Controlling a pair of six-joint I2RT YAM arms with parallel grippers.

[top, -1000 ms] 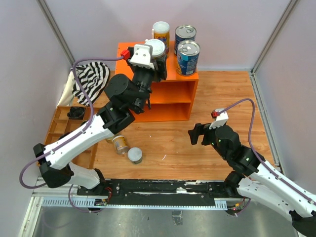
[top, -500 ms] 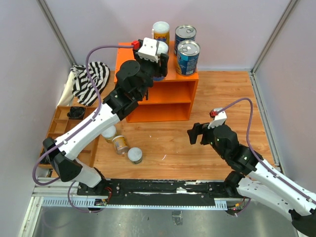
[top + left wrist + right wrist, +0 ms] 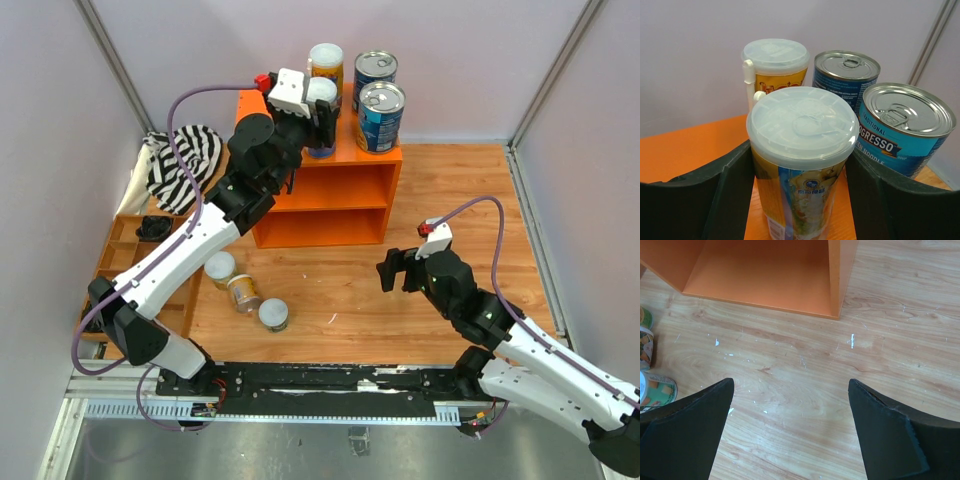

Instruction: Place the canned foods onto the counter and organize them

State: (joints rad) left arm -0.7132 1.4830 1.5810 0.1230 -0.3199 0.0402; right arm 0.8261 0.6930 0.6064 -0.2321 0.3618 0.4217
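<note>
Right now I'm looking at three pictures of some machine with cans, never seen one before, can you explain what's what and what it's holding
These are two robot arms bolted at the near edge of a wooden table, each ending in a two-finger gripper. The wide picture looks down from above and behind them; the other two come from a camera on each wrist. The left gripper is closed around a tall slim can at the top of the orange shelf unit, next to two blue-labelled soup cans and a yellow-labelled can. The right gripper is open and empty above the table. Three small cans sit on the table by a brown tray, a striped cloth behind it.
</note>
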